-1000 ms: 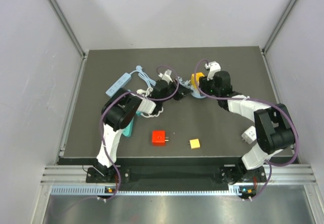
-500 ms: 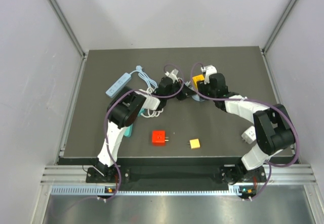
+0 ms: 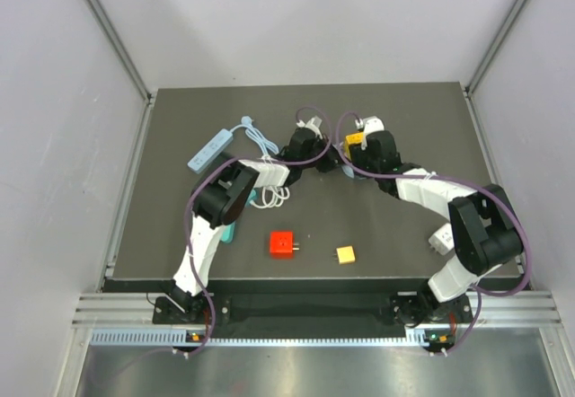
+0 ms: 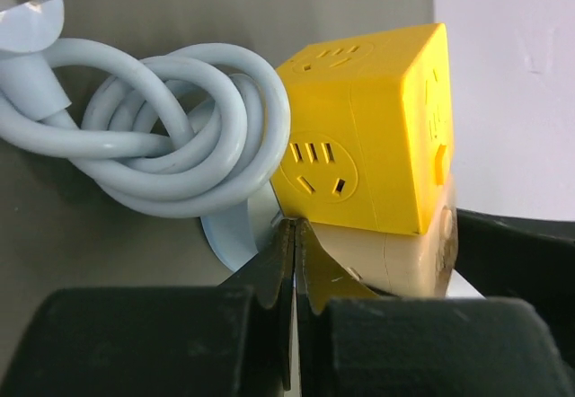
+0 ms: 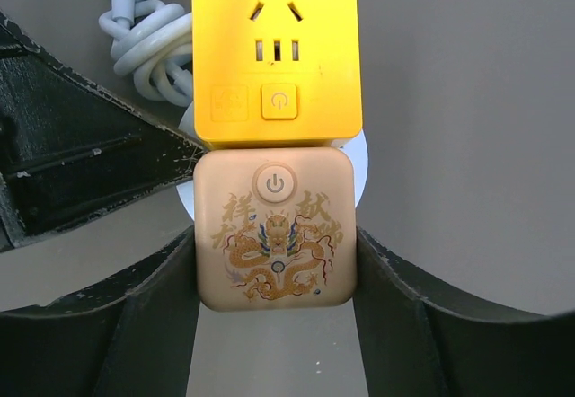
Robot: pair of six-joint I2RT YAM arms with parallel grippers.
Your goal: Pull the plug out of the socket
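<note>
Two cubes sit joined face to face at the far middle of the table (image 3: 404,110): a yellow socket (image 5: 277,60) with slots and a power button on its upper face, and a tan plug (image 5: 276,231) printed with a dragon and its own power button, pressed against the socket's near side. The right claw (image 5: 276,271) is open around the tan plug, one dark finger at each side. Both cubes rest over a round pale blue disc (image 5: 361,159), and a coil of pale blue cable (image 4: 162,127) lies bunched just to the left of the socket, touching it. The left claw (image 4: 295,235) comes in from the left and is clenched, its two fingers pressed together with nothing seen between them and their tips at the bottom edge of the socket, where it meets the plug and the disc. Farther left lie a blue power strip (image 3: 208,149) and a loose white cord (image 3: 269,195) beside the left arm. Near the middle of the table, well apart from the claws, are a red cube (image 3: 282,243) and a smaller yellow block (image 3: 345,254). A white adapter (image 3: 440,238) lies close to the right arm at the right.
</note>
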